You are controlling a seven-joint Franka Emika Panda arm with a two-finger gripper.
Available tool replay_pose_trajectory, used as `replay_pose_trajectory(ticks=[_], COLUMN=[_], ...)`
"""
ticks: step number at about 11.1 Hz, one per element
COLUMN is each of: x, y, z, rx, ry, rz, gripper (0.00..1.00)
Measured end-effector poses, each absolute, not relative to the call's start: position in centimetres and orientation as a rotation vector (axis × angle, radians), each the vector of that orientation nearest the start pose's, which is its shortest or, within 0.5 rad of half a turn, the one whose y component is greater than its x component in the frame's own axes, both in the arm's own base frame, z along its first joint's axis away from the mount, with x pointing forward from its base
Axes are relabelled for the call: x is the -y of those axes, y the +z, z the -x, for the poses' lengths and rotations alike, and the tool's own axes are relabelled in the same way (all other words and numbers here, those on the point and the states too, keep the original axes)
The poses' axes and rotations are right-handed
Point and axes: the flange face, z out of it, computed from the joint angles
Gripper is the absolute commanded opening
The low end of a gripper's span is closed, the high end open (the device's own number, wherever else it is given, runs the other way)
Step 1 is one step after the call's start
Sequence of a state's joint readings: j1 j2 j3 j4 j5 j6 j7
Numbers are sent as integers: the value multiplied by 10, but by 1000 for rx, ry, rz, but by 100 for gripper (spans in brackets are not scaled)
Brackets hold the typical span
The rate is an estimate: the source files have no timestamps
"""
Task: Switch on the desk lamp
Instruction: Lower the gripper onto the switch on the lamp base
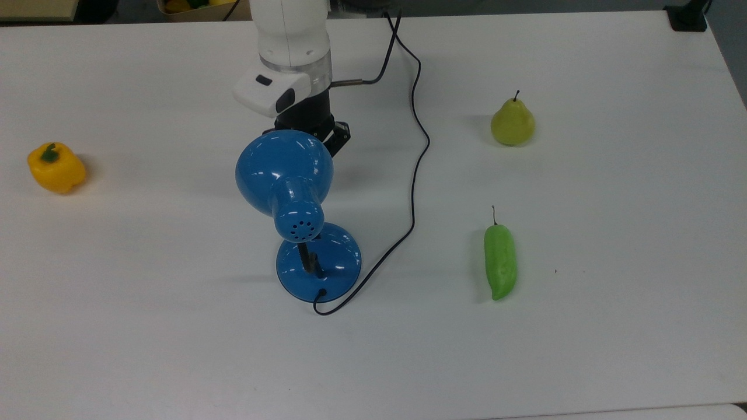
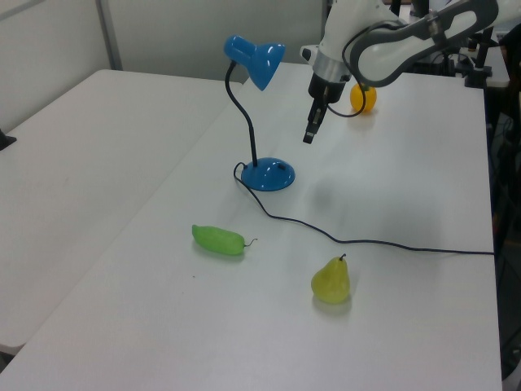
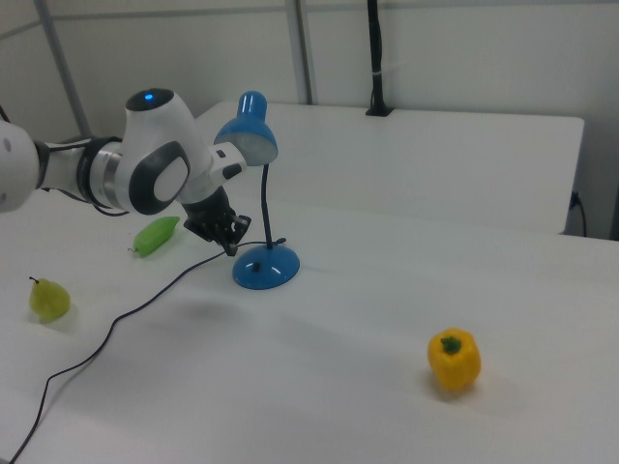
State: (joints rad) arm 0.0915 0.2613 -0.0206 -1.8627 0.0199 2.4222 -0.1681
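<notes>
The desk lamp stands mid-table: a glossy blue bell shade (image 1: pixel 284 169) with vent holes, a bent black neck (image 2: pixel 242 114) and a round blue base (image 1: pixel 327 262). No glow shows at the shade. Its thin black cord (image 1: pixel 415 175) runs from the base toward the table's far edge. My gripper (image 2: pixel 309 134) hangs shut, fingers pointing down, empty, above the table to the left view's right of the neck and below shade height. In the right view the gripper (image 3: pixel 232 246) sits just left of the base (image 3: pixel 266 268), not touching it. In the top view the shade hides the fingertips; the white wrist (image 1: pixel 274 93) shows beyond it.
A yellow bell pepper (image 1: pixel 56 168) lies at the top view's far left. A pear (image 1: pixel 512 122) and a long green pepper (image 1: pixel 500 261) lie at the top view's right. The cord (image 2: pixel 391 244) crosses the table between lamp and pear in the left view.
</notes>
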Motion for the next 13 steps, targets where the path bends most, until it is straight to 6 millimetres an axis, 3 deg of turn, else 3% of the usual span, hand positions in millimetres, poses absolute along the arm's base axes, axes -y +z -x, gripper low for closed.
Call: replay_pose_trajectory(ticks=[8, 13], x=[-48, -49], y=[360, 335], z=[-671, -677], rx=[347, 346], ry=[-715, -776], rz=[3057, 3046], gripper=[0, 0])
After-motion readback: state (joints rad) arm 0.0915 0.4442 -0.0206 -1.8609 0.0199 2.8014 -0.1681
